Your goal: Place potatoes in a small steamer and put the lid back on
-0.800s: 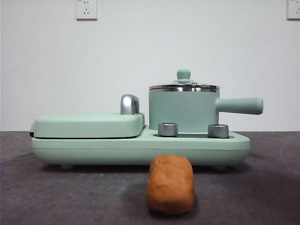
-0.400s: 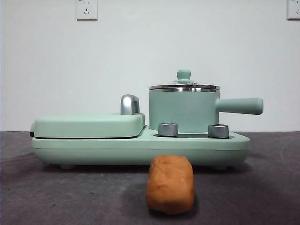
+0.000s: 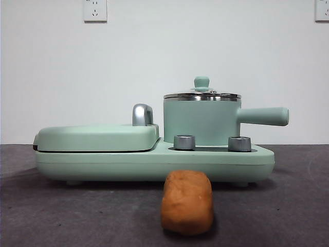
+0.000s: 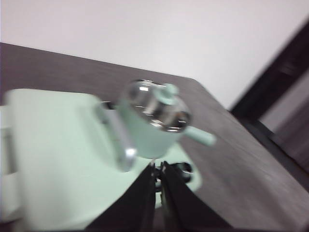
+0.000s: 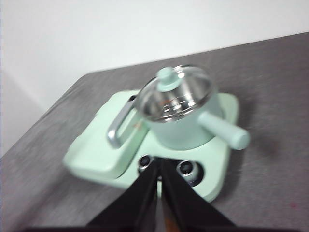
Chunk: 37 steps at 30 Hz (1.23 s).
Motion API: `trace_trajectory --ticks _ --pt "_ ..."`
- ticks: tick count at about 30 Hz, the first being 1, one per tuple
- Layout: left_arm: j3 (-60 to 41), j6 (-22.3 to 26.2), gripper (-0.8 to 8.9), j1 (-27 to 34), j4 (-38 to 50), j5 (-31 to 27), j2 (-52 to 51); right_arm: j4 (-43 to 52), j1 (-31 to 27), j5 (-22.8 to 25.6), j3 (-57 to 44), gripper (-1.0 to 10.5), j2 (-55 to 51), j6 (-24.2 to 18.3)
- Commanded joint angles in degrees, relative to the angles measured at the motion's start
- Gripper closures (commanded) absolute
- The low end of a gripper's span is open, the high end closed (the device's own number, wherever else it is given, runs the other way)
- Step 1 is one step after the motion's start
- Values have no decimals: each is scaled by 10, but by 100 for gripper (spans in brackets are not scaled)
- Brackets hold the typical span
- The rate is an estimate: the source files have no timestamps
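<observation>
One potato point(image 3: 187, 202) on table, long axis toward lidded steamer point(image 3: 201, 122)

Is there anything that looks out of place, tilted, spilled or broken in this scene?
Nothing stands out. The lid sits level on the small steamer, which stands upright on the mint-green cooker base. The potato lies on the table in front of the base, whole. No spill or damage shows.

the lid point(image 3: 202, 95) sits on the small steamer point(image 3: 201, 122), with the potato point(image 3: 187, 202) on the table point(image 3: 77, 216) in front.
</observation>
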Motion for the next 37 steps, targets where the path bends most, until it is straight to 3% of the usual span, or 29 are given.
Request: trace_trajectory --ticks 1,5,9,14,19,28,33,37 --pt "40 12 795 -11 1 28 47 -14 0 -32 30 934 35 -48" --pt "74 13 787 -27 0 50 99 -23 0 -85 51 934 72 -71" --pt "84 19 765 -39 1 51 129 -22 0 -98 52 902 91 -71" --pt "84 19 496 -54 6 51 158 -21 0 -93 52 578 99 -71" --pt "85 18 343 -70 39 51 191 -18 0 -93 52 479 105 -72" --pt "175 49 341 -111 33 51 318 -18 0 -93 52 479 106 -73" --pt "290 97 345 -139 -42 40 421 -18 0 -94 52 479 106 -72" --pt "406 154 345 -165 -118 -6 511 -18 0 -94 52 479 106 -71"
